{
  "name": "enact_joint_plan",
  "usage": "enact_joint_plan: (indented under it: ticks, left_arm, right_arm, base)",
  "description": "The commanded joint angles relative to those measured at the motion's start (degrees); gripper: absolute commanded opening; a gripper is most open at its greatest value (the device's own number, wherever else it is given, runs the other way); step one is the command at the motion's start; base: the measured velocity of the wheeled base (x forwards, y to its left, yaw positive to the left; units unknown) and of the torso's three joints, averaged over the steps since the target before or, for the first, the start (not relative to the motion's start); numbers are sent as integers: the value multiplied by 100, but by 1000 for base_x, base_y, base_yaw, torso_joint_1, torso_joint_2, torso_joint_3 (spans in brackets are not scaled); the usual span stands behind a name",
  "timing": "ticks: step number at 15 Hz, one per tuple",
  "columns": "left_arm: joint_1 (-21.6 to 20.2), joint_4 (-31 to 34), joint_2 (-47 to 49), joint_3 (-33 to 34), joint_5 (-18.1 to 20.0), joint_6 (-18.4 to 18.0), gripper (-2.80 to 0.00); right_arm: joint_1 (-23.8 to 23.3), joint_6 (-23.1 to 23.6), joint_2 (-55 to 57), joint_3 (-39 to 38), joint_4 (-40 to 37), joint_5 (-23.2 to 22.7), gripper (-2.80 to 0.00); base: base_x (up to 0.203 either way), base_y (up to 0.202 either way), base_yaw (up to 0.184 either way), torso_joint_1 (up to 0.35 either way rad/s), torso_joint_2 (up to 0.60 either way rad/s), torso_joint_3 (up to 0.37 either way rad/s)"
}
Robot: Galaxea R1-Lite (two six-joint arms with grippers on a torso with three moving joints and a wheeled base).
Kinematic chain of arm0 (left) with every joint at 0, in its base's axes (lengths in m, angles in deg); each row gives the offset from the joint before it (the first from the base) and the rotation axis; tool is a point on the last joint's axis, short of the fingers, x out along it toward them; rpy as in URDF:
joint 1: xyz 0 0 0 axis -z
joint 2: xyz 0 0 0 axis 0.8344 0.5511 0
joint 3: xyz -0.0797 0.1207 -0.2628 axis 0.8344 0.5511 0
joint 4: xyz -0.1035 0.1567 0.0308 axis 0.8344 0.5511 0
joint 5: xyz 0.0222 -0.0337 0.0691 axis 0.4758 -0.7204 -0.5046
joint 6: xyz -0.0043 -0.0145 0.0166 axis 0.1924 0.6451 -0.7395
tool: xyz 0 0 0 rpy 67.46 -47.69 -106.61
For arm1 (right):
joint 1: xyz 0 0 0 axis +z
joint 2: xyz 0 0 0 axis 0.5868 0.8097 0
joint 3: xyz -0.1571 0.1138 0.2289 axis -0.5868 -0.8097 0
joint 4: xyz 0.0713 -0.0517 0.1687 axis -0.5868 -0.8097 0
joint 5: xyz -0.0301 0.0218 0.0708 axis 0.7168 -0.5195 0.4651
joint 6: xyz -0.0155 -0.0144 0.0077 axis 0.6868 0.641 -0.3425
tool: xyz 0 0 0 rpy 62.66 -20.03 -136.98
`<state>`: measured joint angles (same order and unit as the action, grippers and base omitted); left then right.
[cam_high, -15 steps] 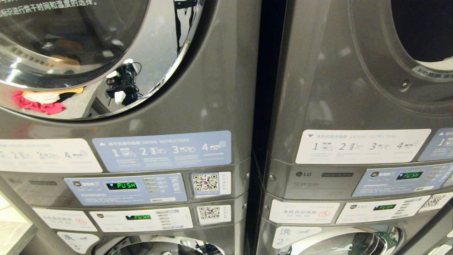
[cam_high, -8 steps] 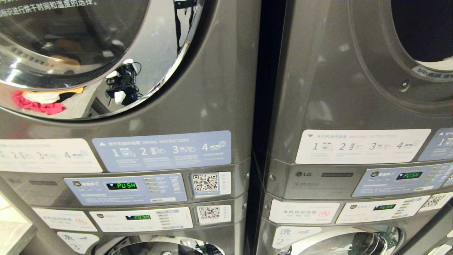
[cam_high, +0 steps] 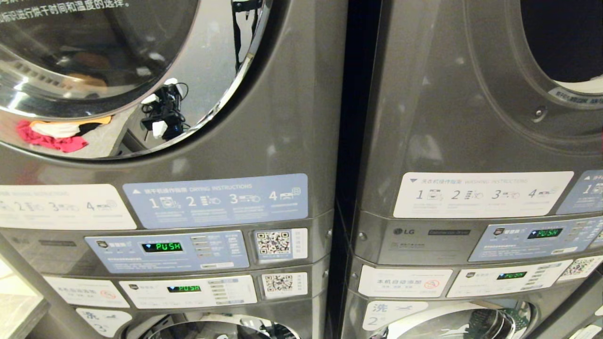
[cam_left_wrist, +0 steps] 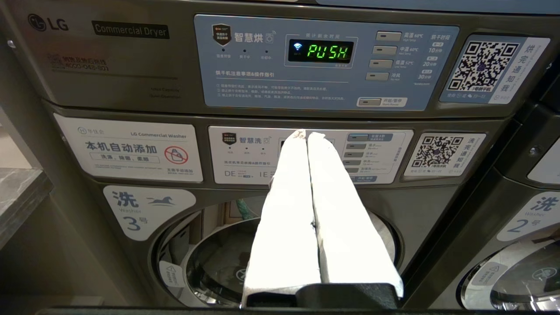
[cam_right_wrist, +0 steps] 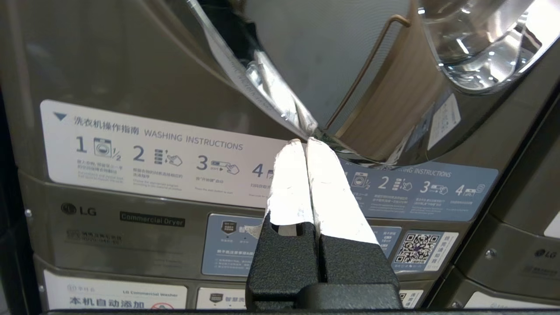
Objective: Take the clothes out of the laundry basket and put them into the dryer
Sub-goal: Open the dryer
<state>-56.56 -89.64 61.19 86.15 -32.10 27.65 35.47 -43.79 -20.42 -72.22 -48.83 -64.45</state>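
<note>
Right wrist view had the right gripper (cam_right_wrist: 306, 141) pinched shut and empty, pointed at the open dryer door (cam_right_wrist: 393, 78). Left gripper (cam_left_wrist: 306, 133) was shut too. No clothes or basket showed directly, so I'd back off and find the basket first.

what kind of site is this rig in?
Most likely a self-service laundromat: two stacked washer-dryer towers side by side, a Commercial Dryer badge, QR code stickers and printed instruction labels, with displays reading PUSH.
</note>
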Motion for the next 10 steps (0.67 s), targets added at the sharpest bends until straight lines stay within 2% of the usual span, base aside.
enact_joint_plan:
  ticks: [1, 8, 10]
  left_arm:
    - [0, -10, 5, 79, -2, 5, -280]
    - [0, 8, -2, 79, -2, 14, -280]
    - [0, 8, -2, 79, -2, 22, -280]
  right_arm:
    - [2, -68, -38, 13, 19, 49, -280]
    - [-1, -307, -161, 84, 41, 272, -280]
    - [-6, -364, -200, 87, 88, 486, -280]
  base:
    - [0, 0, 0, 0, 0, 0]
    - [0, 0, 0, 0, 0, 0]
    - [0, 0, 0, 0, 0, 0]
